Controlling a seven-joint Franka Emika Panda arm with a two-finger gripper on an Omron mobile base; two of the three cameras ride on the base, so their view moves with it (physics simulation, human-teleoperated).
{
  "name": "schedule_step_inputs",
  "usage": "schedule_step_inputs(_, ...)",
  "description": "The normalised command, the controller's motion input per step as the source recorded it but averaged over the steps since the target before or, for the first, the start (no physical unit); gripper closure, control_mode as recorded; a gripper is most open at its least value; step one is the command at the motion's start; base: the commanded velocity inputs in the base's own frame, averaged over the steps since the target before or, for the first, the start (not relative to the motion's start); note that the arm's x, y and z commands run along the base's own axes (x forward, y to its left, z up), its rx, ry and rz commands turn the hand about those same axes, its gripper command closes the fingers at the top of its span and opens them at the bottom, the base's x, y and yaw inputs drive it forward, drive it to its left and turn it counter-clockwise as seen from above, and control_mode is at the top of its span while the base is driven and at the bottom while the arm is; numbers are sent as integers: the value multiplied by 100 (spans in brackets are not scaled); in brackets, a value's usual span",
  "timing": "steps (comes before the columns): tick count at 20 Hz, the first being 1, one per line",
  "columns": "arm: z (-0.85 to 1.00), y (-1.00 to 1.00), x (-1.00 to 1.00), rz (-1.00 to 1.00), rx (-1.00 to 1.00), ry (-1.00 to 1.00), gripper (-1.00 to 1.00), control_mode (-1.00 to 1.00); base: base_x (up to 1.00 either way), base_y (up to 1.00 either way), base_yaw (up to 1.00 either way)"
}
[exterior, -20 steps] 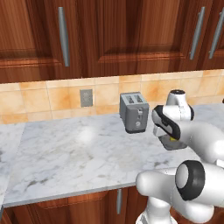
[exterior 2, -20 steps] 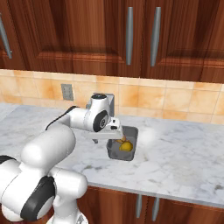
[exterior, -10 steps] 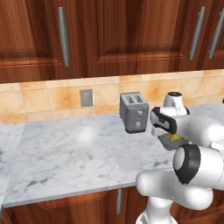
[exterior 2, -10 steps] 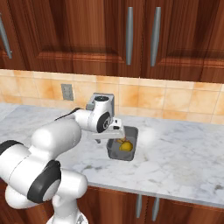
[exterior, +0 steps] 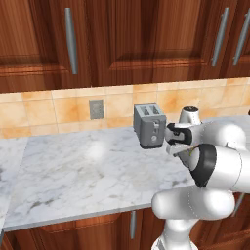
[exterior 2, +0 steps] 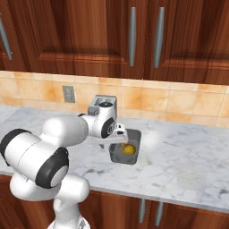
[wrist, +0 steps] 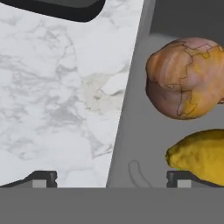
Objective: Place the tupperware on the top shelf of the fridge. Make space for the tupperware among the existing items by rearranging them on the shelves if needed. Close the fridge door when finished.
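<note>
The tupperware (exterior 2: 132, 139) is a shallow grey tub on the marble counter, right of the toaster. In the hand view its grey wall (wrist: 131, 96) runs between my fingertips, with an orange-brown roast-chicken piece (wrist: 183, 78) and a yellow piece (wrist: 201, 155) inside. My gripper (wrist: 109, 179) is open just above it and straddles that wall, one fingertip over the counter and the other over the tub's inside. From the base the gripper (exterior 2: 117, 142) (exterior: 179, 149) points down at the tub, and the arm hides most of the tub in the left base view. The fridge, its shelves and the existing items are out of view.
A grey toaster (exterior: 150, 126) stands against the tiled backsplash, close to the left of the tub; its dark base (wrist: 57, 8) shows in the hand view. Dark wood wall cabinets (exterior 2: 89, 36) hang above. A wall outlet (exterior: 96, 109) sits left of the toaster. Marble counter (exterior 2: 188, 156) stretches to both sides.
The arm's elbow has swung up and forward while the hand stayed over the tub, sinking slightly. The jaws have stayed open and the tub has not moved.
</note>
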Motion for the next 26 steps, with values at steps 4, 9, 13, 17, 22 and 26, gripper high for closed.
schedule_step_inputs(4,-26,0,18,2,0,0,-100,-100,0,0,0)
schedule_step_inputs(9,-27,-2,18,2,0,0,-100,-100,0,0,0)
schedule_step_inputs(13,-26,-3,17,2,0,0,-100,-100,0,0,0)
schedule_step_inputs(17,-8,0,8,1,0,-4,100,-100,0,0,0)
schedule_step_inputs(22,-2,0,1,0,0,-3,100,-100,0,0,0)
schedule_step_inputs(26,0,0,0,1,0,0,100,-100,0,0,0)
